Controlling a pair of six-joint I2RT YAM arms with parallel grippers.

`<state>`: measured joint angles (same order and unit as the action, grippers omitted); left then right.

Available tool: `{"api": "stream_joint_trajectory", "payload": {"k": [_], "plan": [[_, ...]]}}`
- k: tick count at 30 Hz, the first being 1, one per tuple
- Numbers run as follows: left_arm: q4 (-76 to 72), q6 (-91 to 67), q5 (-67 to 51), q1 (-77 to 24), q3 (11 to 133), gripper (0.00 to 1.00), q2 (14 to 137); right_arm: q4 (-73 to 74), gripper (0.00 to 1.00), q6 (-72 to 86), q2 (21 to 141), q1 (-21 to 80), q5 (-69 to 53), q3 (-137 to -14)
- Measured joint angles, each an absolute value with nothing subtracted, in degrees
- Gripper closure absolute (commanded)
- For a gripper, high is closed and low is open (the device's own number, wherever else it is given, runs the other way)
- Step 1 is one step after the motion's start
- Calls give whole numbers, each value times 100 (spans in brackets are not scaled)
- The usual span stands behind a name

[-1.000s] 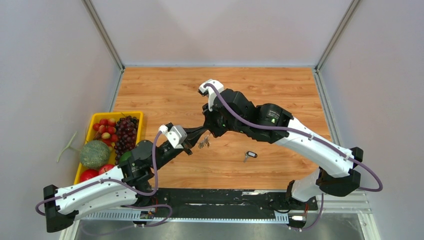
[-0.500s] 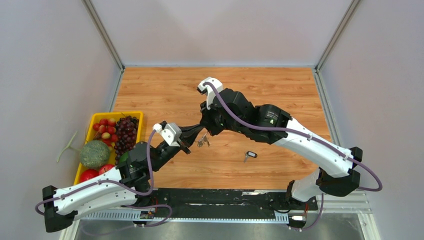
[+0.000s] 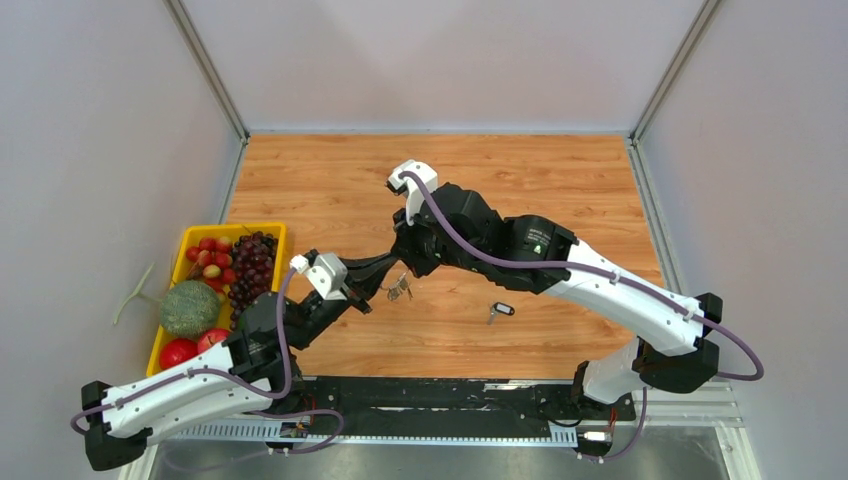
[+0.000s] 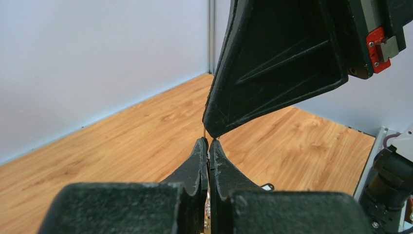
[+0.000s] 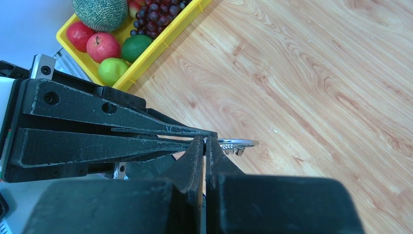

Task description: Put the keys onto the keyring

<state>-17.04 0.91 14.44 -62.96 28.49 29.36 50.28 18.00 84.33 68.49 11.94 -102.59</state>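
One thin silver keyring (image 3: 400, 289) hangs in the air above the middle of the worktop (image 3: 560, 180), with a small cluster of silver keys dangling from it. In the right wrist view we see an arc of the keyring (image 5: 238, 143) sticking out just past the fingertips, lying roughly level over the wood.

Both pincers meet at it, tip to tip. The left gripper (image 3: 388, 266) reaches in from the near left corner side with its jaws pressed together. In its own wrist view we see the left gripper (image 4: 208, 142) pinched shut, a fine wire rising from between the tips. The right gripper (image 3: 404, 268) reaches in from the right side, and in its wrist view the right gripper (image 5: 204, 142) is likewise closed, the ring's wire caught at its tips. As far as we can tell, each is clamped on the ring.

A single black-headed key (image 3: 501, 310) lies flat on the worktop, right of the ring and nearer the near edge, well apart from both pincers. We cannot make out a second such key.

At the worktop's left edge stands a yellow tray (image 3: 240, 226) holding a melon (image 3: 189, 308), dark grapes (image 3: 252, 265) and red and green fruit.
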Motion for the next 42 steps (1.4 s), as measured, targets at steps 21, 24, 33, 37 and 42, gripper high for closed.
{"api": "stream_joint_trajectory", "payload": {"k": [21,24,33,37,42], "plan": [[-1437,78,2397,-6248,2711,100,2805,4965,68,1859,7828,6805,1621,-9741],[-1431,80,2609,-6248,2709,100,2808,4932,64,1859,7738,6775,1730,-9625],[-1389,97,3168,-6248,2585,100,2801,4888,59,1922,7616,6322,1874,-8517],[-1389,97,3247,-6248,2517,100,2788,4799,56,2086,7323,6029,1892,-7728],[-1387,95,3256,-6248,2399,100,2652,4475,56,2445,6818,5579,1887,-6278]]}}
